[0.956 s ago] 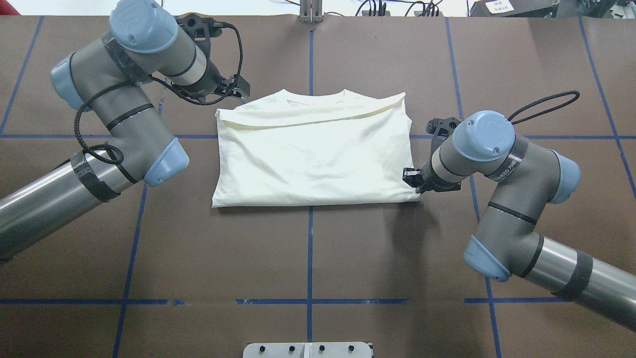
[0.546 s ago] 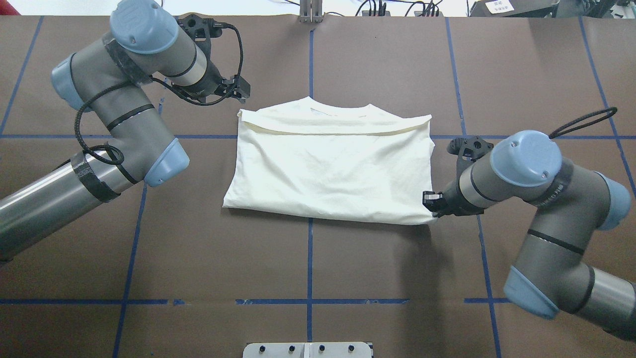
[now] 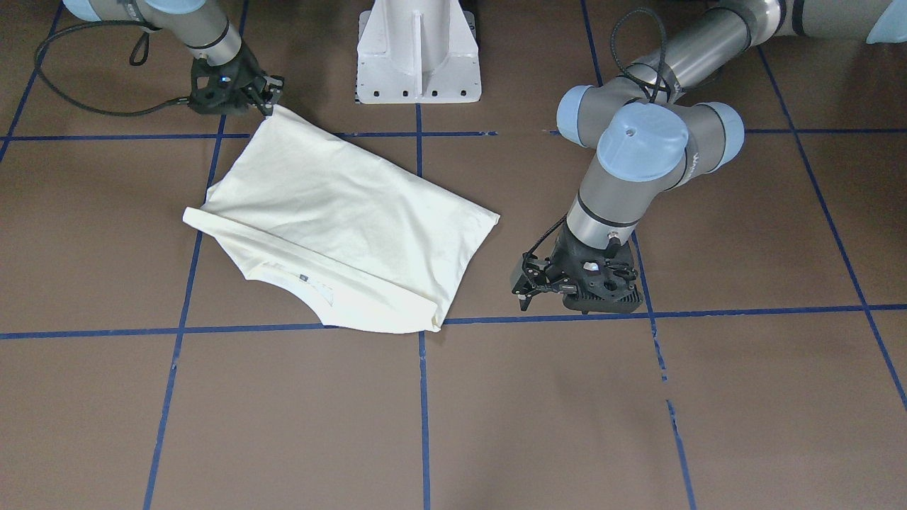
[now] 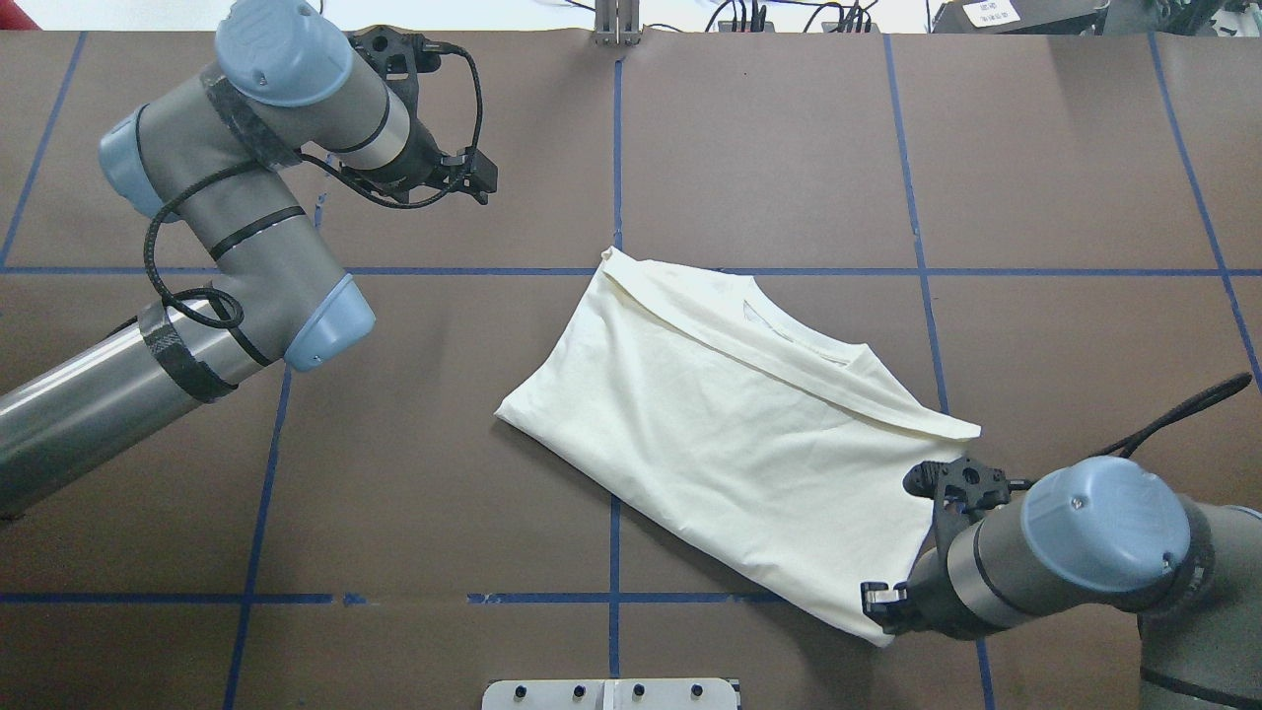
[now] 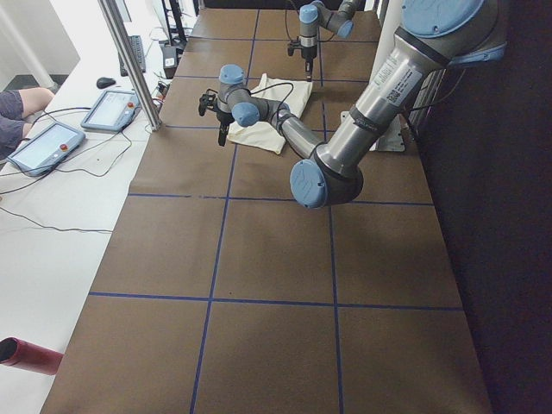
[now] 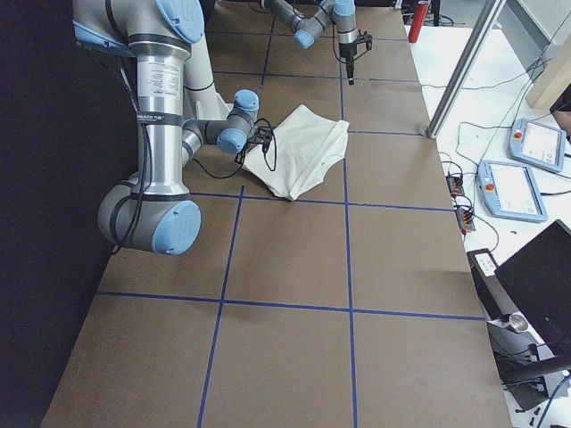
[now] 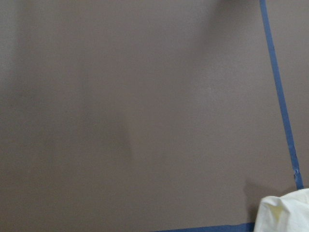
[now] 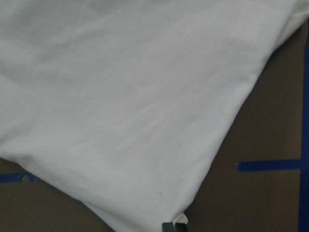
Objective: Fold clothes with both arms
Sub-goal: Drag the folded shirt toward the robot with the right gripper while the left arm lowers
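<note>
The shirt [image 4: 730,434] lies folded into a rough rectangle, plain side up. It runs slantwise across the bench [image 4: 394,493] from the centre of the overhead view down to its lower right, with the collar [image 4: 799,337] toward the upper right edge. It sits askew to the blue tape lines [image 4: 616,148], and the grip explains that: only one corner is held.

The right fingers [image 4: 874,598] are closed on the bottom corner at the lower right of the overhead view. The right wrist view shows cloth filling the frame, with a fold pinched at a fingertip [image 8: 174,226] at the bottom edge. The rest of the shirt rests flat on the bench, so a pull from this single corner likely swings it about rather than lifting it.

The left fingers [image 4: 480,179] hang at the upper left, well apart from the shirt, parted and holding nothing. The left wrist view shows bare bench, with only a scrap of cloth at its lower right corner. I judge the shirt is being repositioned for a further fold, and the left arm needs a fresh grip first.
</note>
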You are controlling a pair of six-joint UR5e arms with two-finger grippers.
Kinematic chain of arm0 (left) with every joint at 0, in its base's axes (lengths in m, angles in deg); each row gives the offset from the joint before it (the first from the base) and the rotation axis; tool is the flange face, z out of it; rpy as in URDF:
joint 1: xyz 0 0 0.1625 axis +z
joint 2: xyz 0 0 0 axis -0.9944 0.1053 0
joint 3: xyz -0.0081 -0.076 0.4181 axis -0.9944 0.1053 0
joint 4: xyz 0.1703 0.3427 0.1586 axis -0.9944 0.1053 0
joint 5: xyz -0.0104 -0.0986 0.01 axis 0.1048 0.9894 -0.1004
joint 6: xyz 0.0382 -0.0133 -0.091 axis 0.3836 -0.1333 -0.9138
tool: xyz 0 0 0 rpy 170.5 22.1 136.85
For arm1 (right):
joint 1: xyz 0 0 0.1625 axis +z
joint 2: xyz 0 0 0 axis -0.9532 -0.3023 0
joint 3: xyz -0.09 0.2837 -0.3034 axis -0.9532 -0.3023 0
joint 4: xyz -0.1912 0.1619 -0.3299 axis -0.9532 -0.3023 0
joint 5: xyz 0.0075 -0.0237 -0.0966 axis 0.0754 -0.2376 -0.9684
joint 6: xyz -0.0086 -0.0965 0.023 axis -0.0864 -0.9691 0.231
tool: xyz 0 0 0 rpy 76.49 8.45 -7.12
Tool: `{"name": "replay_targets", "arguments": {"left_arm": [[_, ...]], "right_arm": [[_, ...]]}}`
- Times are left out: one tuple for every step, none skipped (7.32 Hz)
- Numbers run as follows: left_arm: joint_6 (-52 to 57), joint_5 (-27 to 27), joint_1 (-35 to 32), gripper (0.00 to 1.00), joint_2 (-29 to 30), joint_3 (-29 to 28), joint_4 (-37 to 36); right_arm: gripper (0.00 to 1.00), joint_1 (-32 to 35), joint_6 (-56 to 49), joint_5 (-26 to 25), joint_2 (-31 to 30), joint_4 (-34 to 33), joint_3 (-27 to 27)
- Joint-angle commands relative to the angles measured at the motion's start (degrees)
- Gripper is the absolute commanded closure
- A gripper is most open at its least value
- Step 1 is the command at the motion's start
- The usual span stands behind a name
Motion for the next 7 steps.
{"name": "replay_targets", "arguments": {"left_arm": [[-0.17, -0.07, 1.11, 0.0, -0.11, 0.42, 0.0], [-2.44, 0.02, 2.86, 0.0, -0.54, 1.11, 0.0], [-8.12, 0.02, 5.83, 0.0, -1.33, 2.34, 0.09], [-14.44, -0.15, 9.17, 0.01, -3.34, 4.87, 0.09], [-21.64, -0.33, 12.77, 0.12, -6.23, 8.99, 0.0], [-28.49, -0.51, 15.59, 0.21, -7.04, 9.9, -0.17], [-33.61, -2.94, 18.06, 0.23, -7.66, 10.0, -0.35]], "right_arm": [[0.0, -4.81, 2.14, -1.2, 0.18, -0.01, 1.13], [0.0, -4.29, 3.36, -3.81, 0.54, -0.01, 3.21], [0.0, -1.15, 5.64, -8.19, 3.32, -0.01, 3.93], [0.0, 2.45, 5.75, -10.41, 6.14, -0.01, 3.59], [0.0, 6.49, 5.58, -10.35, 8.17, -0.01, 3.5], [0.0, 8.53, 5.57, -10.17, 9.84, 0.08, 3.5], [0.0, 8.99, 5.57, -10.17, 10.99, 0.08, 3.41]]}}
